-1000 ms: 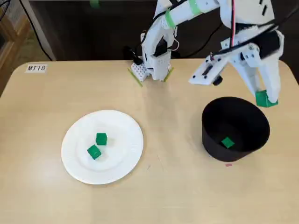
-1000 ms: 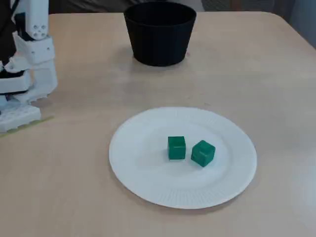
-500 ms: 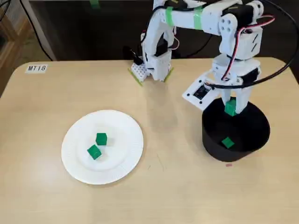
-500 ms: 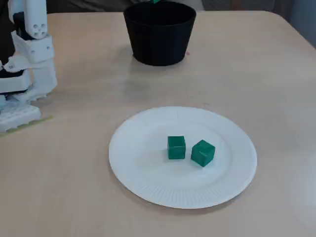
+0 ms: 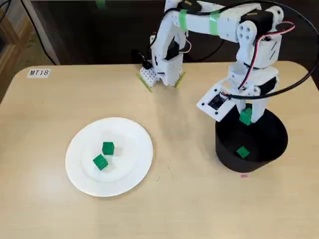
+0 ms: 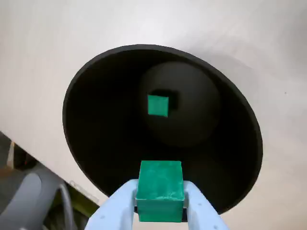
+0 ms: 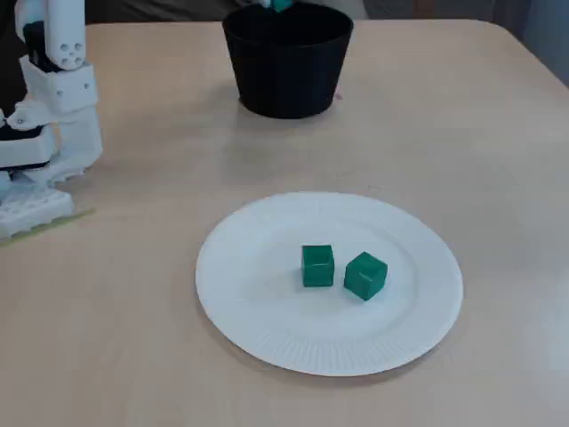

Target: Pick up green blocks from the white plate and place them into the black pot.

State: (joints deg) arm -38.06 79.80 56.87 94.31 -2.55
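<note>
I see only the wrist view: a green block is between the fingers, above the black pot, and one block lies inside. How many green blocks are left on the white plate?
Observer: Two. One green block and a second green block lie on the white plate.
Operator: Is the held block already below the rim?
Observer: No. In a fixed view the held block shows just above the rim of the black pot.
Operator: Where is the plate from the pot?
Observer: In a fixed view it is to the left of the pot, apart from it, with bare table between.
</note>
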